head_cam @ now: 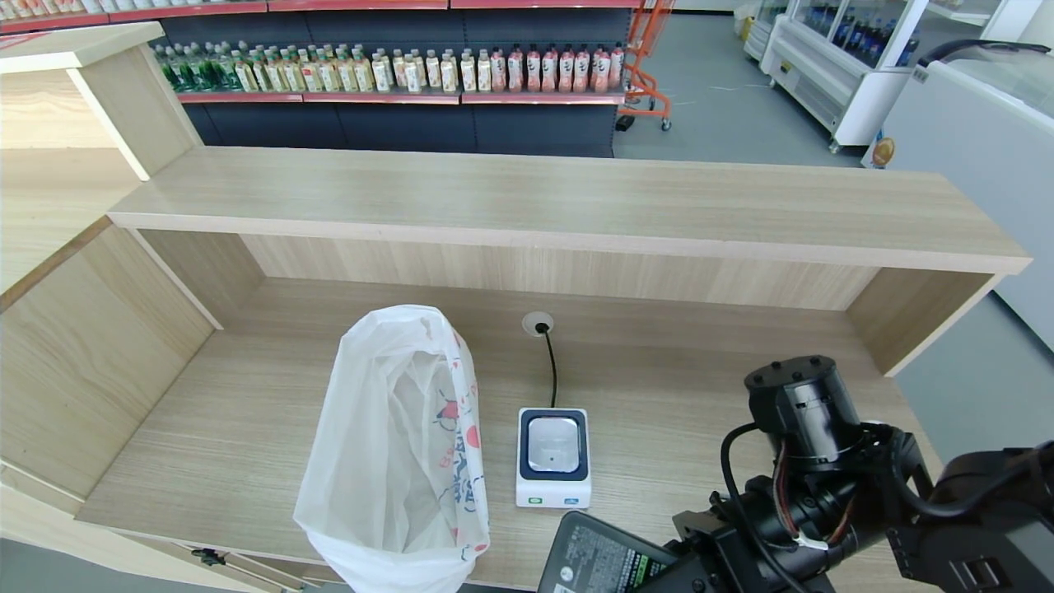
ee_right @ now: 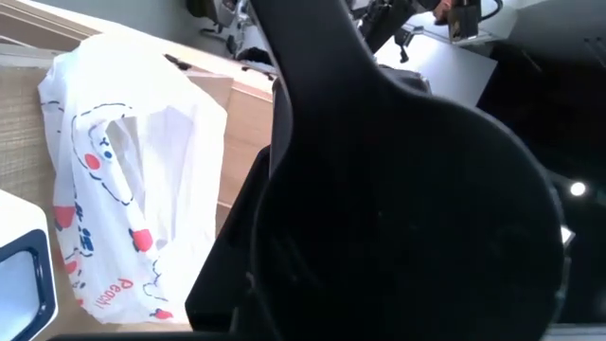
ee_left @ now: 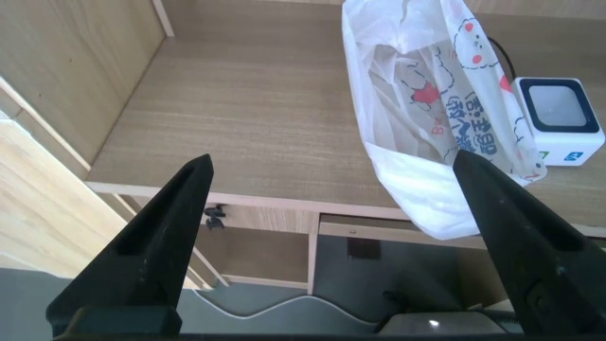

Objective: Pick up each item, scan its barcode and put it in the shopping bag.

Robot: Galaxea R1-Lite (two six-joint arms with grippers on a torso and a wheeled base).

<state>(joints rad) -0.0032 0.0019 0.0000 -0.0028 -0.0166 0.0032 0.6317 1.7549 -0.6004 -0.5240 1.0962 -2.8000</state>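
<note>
A white plastic shopping bag (head_cam: 395,445) with red and blue print stands open on the wooden counter (head_cam: 700,395). Just right of it sits a white barcode scanner (head_cam: 553,457) with a dark glass window. At the counter's front edge, right of the scanner, my right gripper (head_cam: 696,539) is shut on a flat black item (head_cam: 601,556) bearing a printed label. That black item (ee_right: 407,189) looms large in the right wrist view, beside the bag (ee_right: 133,189) and a corner of the scanner (ee_right: 19,284). My left gripper (ee_left: 331,237) hangs open and empty above the front edge, near the bag (ee_left: 426,104) and scanner (ee_left: 561,114).
A black cable (head_cam: 550,362) runs from the scanner to a grommet in the counter. A raised wooden ledge (head_cam: 560,206) walls the back, with side panels left and right. Shelves of bottles (head_cam: 395,70) and freezers (head_cam: 865,58) stand beyond.
</note>
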